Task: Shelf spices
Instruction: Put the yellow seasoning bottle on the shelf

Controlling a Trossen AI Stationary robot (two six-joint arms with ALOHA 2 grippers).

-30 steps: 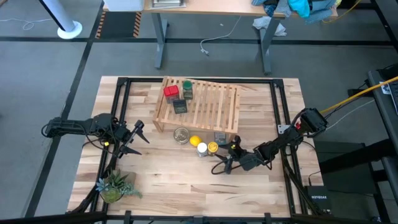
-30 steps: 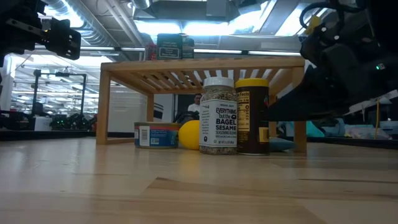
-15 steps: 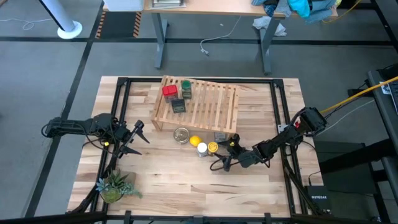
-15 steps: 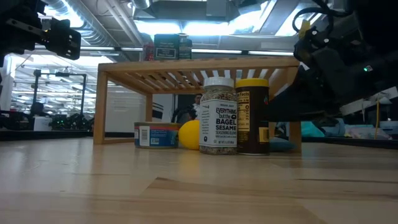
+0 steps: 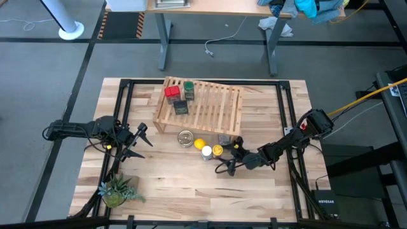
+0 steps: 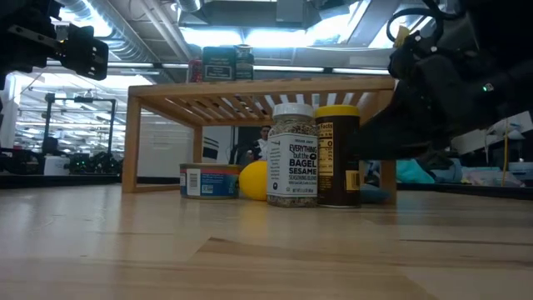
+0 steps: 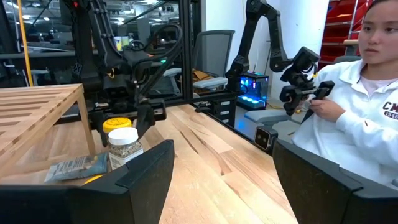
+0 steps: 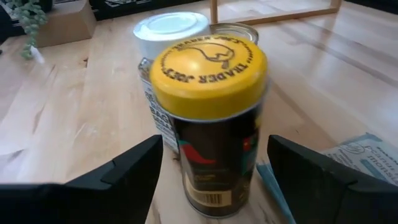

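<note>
Butcher-block worktop carries the shelf; a seated person is in the room beyond. Right gripper low, fingers apart, yellow-lidded jar between them, unclamped. Left gripper idle, fingers apart.

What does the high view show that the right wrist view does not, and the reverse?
Only the high view shows the light-wood slatted shelf carrying the red tin, and the left tool waiting apart. Only the right wrist view shows the lettering on the yellow-lidded jar. Both show that jar beside the white-lidded jar, with the open right tool at it.
</note>
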